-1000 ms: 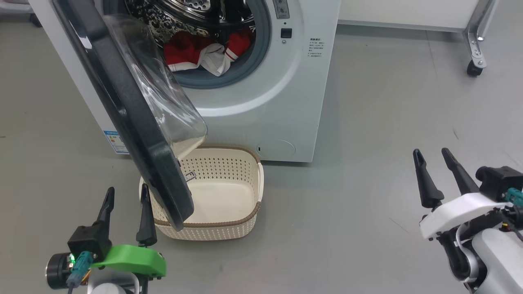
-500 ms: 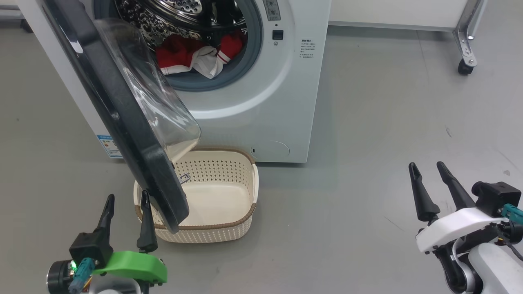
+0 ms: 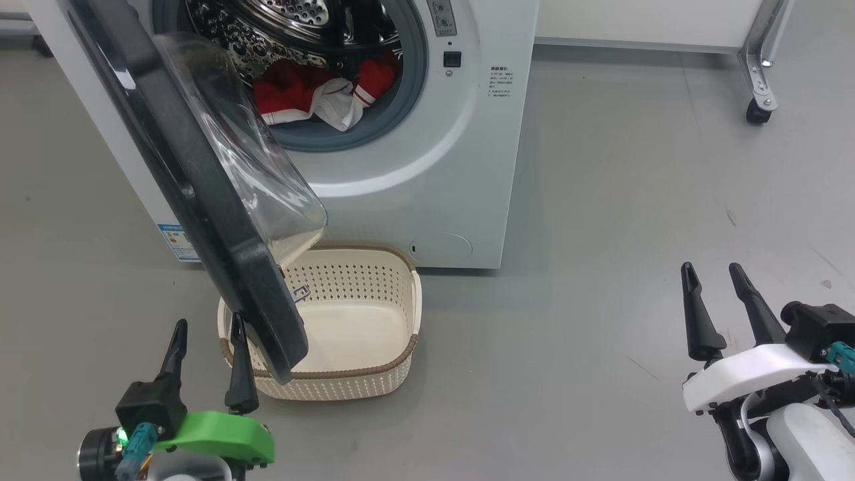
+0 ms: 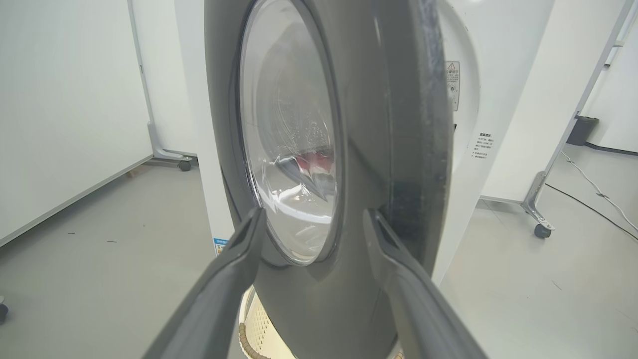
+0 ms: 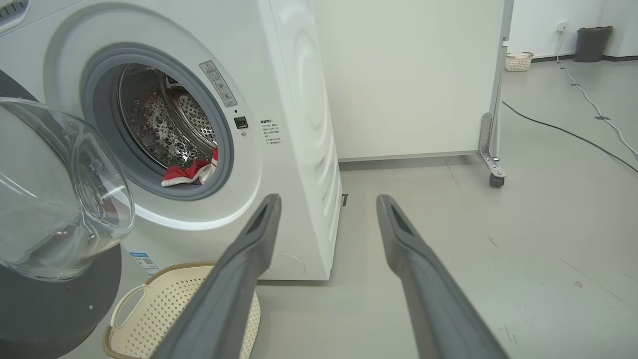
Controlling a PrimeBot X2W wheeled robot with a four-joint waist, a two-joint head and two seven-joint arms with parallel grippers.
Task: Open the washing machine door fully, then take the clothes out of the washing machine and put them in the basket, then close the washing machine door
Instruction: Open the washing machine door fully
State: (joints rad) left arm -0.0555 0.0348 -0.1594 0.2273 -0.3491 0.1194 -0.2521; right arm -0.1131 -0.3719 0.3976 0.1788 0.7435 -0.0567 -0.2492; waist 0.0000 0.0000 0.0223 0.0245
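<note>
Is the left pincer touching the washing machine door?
Cannot tell: head view puts the left pincer beside the washing machine door, neither gap nor contact plain.

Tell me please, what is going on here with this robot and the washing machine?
A two-armed robot is about to unload a washing machine. The washing machine door stands partly open, swung out above the basket, which sits empty on the floor in front of the machine. The clothes, red and white, lie in the drum, not yet taken out. The left claw is open and close to the door's lower edge, gripping nothing. The right claw is open too, out over the floor to the right.
</note>
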